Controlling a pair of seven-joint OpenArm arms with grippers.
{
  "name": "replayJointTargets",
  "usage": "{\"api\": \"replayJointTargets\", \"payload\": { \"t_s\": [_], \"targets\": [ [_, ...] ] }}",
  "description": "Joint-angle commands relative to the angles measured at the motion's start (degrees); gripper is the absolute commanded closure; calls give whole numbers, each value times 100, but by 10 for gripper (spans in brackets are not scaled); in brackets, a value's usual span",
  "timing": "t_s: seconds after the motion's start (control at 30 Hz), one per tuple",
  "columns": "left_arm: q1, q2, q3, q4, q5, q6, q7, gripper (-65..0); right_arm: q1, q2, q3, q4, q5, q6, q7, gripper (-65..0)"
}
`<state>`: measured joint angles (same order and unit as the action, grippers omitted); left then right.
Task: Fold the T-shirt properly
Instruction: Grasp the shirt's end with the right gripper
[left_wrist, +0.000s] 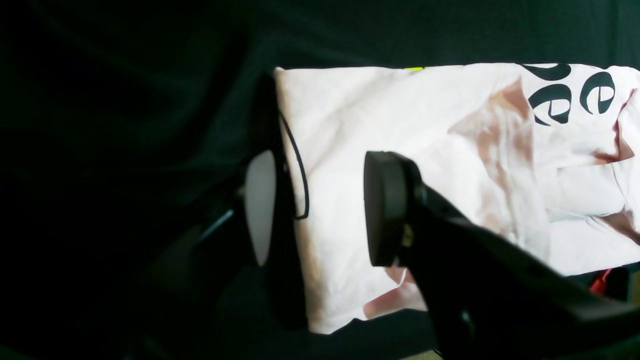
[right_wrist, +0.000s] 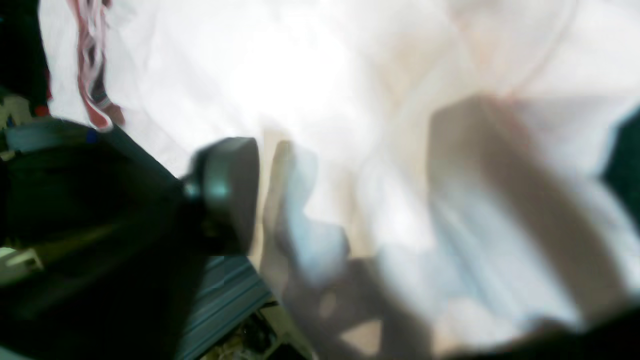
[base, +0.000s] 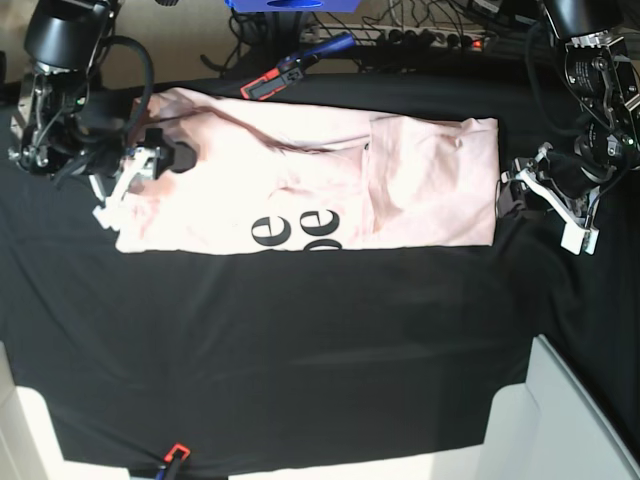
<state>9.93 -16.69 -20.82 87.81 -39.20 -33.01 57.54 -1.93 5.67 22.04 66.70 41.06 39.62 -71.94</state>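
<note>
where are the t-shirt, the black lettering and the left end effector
T-shirt (base: 420, 180), base view, plain pink cloth near its right end.
Black lettering (base: 318, 222), base view, an "e".
Left end effector (left_wrist: 320, 207), left wrist view, gap between fingertips.

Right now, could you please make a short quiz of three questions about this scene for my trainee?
1. True or false: the left gripper is open at the edge of the T-shirt.
2. Which colour is the T-shirt's lettering? A) red B) black C) green
3. What covers the table under the T-shirt?

Key: 1 true; 2 B; 3 a black cloth.
</note>
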Motion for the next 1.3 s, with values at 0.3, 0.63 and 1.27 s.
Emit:
{"api": "replayJointTargets", "payload": {
  "t_s": [0.3,0.63,1.27],
  "targets": [
    [-31,-41,-32,85,-76,-26,-79,-287,22,404,-46,148,101,38,368,-4],
    [-31,-32,-32,85,-67,-26,-70,-287,-215,905,-46,913,101,-2217,974,-3],
    [-31,-50,-32,85,-67,-26,-70,-287,-523,1099,-1778,2267,92,-4775,1291,-1]
  ]
}}
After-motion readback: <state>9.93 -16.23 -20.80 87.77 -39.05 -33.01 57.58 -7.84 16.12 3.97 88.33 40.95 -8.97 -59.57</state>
